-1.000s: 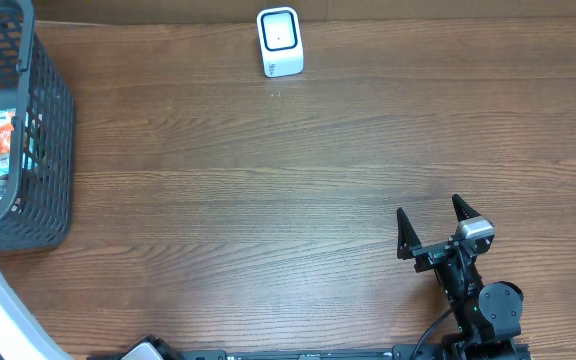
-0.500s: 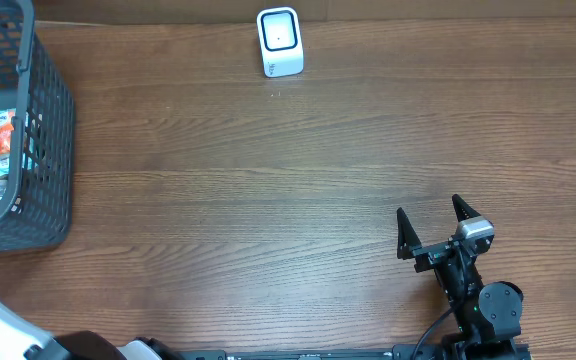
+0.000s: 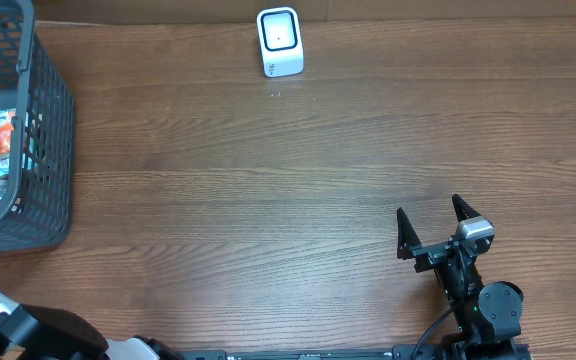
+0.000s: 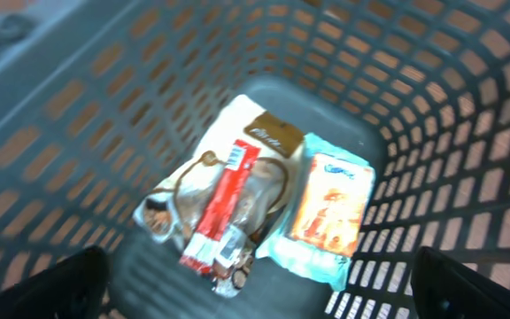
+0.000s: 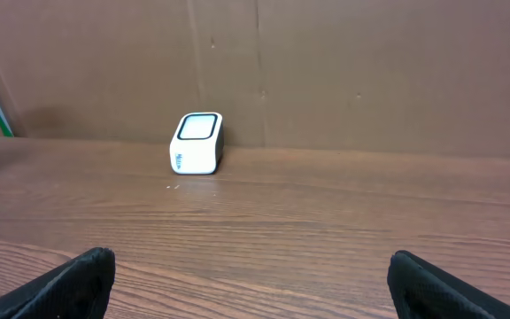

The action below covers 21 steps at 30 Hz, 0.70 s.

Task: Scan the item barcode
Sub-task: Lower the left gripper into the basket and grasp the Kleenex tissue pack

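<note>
The basket (image 3: 38,150) sits at 9 o'clock on the table (image 3: 268,200), cut by the frame edge. On its floor we see the packets (image 4: 277,190), a red stick (image 4: 222,208) lying over a brownish bag (image 4: 271,140) with an orange pack (image 4: 330,206) just beside at 3 o'clock, and the left gripper (image 4: 268,283) hangs above them, jaws wide apart and empty. The scanner (image 3: 279,42) stands near the 12 o'clock edge and the right gripper (image 3: 433,225) at 5 o'clock, jaws spread on nothing, bare wood between the two; the blurred shape at 7 o'clock is probably the left arm (image 3: 38,335)
</note>
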Motion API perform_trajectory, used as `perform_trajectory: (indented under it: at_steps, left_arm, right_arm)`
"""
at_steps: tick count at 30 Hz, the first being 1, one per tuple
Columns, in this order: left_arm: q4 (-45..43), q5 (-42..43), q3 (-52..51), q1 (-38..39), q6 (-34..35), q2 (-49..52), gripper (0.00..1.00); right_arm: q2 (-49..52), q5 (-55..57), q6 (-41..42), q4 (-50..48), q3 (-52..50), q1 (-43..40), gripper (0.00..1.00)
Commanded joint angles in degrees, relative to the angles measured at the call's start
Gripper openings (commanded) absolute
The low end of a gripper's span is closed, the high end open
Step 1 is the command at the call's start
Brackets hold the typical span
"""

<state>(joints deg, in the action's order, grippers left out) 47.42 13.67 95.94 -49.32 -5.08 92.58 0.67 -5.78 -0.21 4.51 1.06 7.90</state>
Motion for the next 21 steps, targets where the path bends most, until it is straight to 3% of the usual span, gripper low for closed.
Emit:
perform_trajectory:
  at_steps: [1,11,21]
  left_arm:
    - [-0.17,4.37,1.33,1.44,-4.9,2.99,1.0]
    - [-2.01,4.37,1.33,6.05,-11.13,12.37,1.0]
    - [-7.69,3.45,1.33,10.08,-11.67,18.58,1.0]
  right_arm:
    - [-0.5,-0.31,-0.07,-0.28,-0.59,-0.2,1.0]
    - [-0.5,-0.31,-0.09,-0.28,-0.59,-0.2,1.0]
    - [-0.5,-0.33,-0.07,-0.28,-0.59,-0.2,1.0]
